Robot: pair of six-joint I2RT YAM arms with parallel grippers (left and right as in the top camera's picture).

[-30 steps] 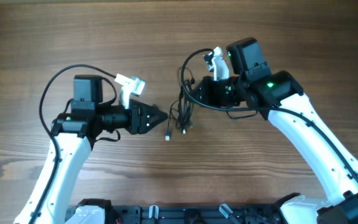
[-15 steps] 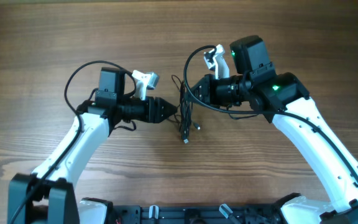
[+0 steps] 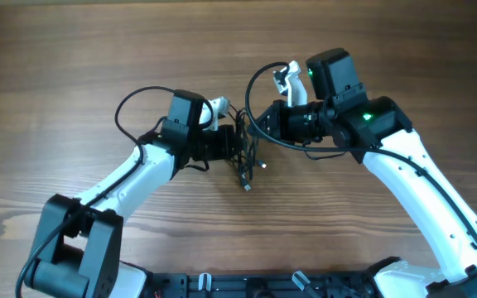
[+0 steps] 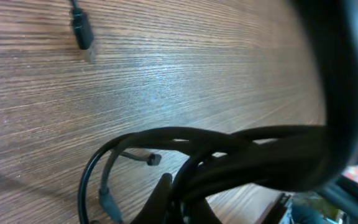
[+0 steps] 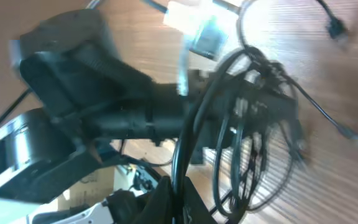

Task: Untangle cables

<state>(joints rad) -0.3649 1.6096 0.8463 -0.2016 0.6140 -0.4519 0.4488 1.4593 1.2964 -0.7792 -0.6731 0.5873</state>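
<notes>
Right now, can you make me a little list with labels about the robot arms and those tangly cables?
Surface: wooden table
Cables: thin black cables, bunched in loops between the two arms
Right tool: grips the bundle near its far end
Left tool: pushed right up against the bundle; whether it is open or shut cannot be told
Loose end: small plug sticking out at the bundle's near end
Tangle: not yet undone

cables [image 3: 245, 165] bunched mid-table [image 3: 73, 50], between left gripper [image 3: 236, 146] and right gripper [image 3: 262, 122]; loose plug ends nearer the robot.
</notes>
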